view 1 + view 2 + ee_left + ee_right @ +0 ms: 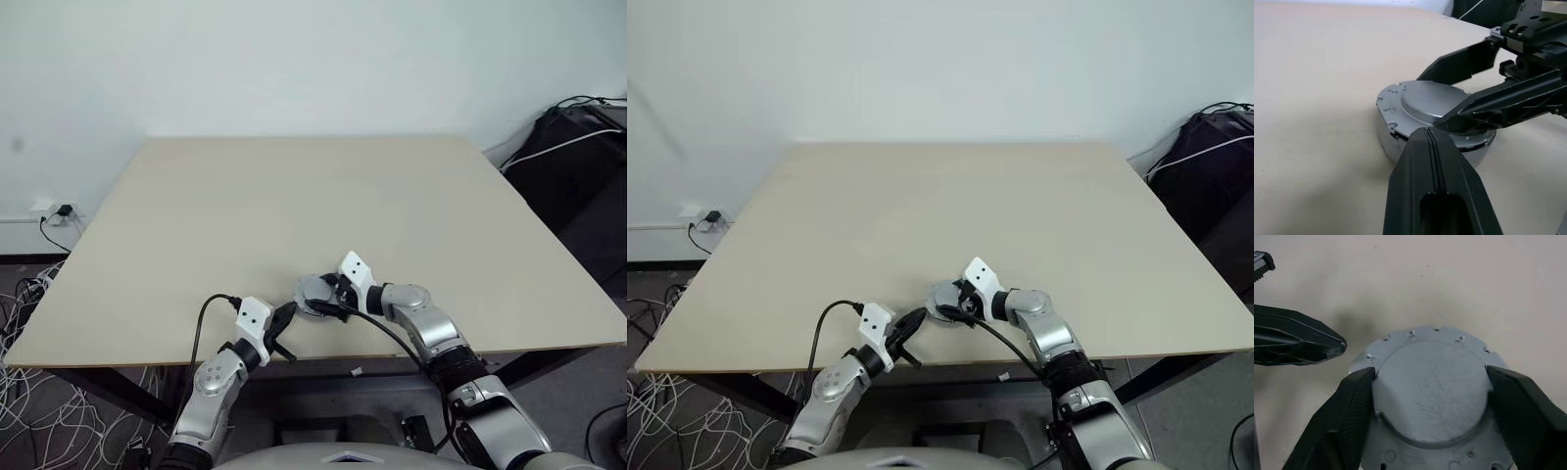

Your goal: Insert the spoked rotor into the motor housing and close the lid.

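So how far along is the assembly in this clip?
Nearly done: the lid already sits on the motor housing, hiding what is inside. The right gripper straddles the lid's raised centre, fingers at its edges; the left gripper, shut, rests alongside. Left: confirm seating, then withdraw.

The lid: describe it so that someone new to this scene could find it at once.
On the pale table, look near the front edge, between the two black grippers. There sits a round silver part; the lid is its flat metal top, with a raised disc in the middle and small holes around the rim.

Silver-grey lid [1432, 391], beige table [294, 206], black end effector fingers [1347, 416]
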### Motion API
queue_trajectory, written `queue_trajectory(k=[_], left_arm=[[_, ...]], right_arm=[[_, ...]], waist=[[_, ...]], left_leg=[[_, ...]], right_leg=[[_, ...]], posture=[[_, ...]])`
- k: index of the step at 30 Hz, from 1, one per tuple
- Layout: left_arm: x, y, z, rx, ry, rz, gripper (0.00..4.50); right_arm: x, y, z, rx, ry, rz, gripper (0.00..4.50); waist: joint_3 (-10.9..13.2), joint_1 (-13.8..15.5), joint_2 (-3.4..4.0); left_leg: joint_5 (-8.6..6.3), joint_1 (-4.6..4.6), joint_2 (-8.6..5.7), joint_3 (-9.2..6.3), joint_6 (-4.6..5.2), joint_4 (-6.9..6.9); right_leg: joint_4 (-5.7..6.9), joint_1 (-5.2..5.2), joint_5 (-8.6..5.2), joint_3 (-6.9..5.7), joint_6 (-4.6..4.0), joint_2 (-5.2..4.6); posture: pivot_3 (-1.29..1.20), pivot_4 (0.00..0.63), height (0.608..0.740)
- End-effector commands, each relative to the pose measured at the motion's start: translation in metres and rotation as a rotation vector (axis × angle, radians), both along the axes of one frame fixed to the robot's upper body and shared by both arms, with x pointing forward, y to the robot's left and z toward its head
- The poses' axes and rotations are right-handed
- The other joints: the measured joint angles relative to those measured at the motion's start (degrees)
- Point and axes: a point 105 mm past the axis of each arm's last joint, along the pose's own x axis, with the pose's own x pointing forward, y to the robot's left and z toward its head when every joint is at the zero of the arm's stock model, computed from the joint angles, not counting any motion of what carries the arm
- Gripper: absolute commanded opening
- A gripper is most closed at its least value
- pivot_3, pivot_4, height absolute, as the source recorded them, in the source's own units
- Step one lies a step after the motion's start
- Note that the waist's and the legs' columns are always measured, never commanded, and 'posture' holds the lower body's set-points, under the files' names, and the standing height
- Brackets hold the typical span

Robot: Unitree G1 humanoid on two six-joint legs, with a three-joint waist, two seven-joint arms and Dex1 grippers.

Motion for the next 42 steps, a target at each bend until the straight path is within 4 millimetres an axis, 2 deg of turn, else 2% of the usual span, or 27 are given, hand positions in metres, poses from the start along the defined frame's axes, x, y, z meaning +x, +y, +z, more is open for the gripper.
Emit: queue_trajectory(k=[1, 16, 30, 42], left_arm=[[0.005, -0.003, 0.015, -0.010, -0.064, -0.004, 0.00], [0.004, -0.001, 0.013, -0.001, -0.060, -0.017, 0.00], [0.008, 0.002, 0.000, 0.002, -0.044, -0.019, 0.00], [0.004, -0.002, 0.004, -0.005, -0.053, -0.025, 0.00]], right_arm=[[0.000, 0.001, 0.001, -0.001, -0.011, -0.001, 3.28], [-0.019, -0.007, -0.003, 0.006, -0.003, -0.013, 3.28], [-0.013, -0.005, -0.007, -0.050, -0.030, -0.041, 3.28], [-0.012, -0.006, -0.009, -0.076, -0.033, -0.041, 3.28]], waist=[[0.0, 0.0, 0.00], [0.0, 0.3, 0.03], [0.0, 0.2, 0.03], [-0.1, 0.1, 0.08]], left_leg=[[0.00, 0.00, 0.00, 0.00, 0.00, 0.00], [-0.04, -0.02, -0.06, -0.01, 0.06, -0.06], [-0.03, 0.00, -0.06, -0.01, 0.06, -0.04], [-0.03, 0.03, -0.06, -0.01, 0.05, -0.03]], right_leg=[[0.00, 0.00, 0.00, 0.00, 0.00, 0.00], [-0.05, -0.01, -0.03, -0.02, -0.05, -0.06], [-0.02, 0.01, -0.03, -0.03, -0.04, -0.06], [0.00, 0.02, -0.02, -0.02, -0.03, -0.07]], posture=[[0.00, 0.000, 0.740], [0.00, 0.000, 0.740], [0.00, 0.000, 0.740], [0.00, 0.000, 0.740]])
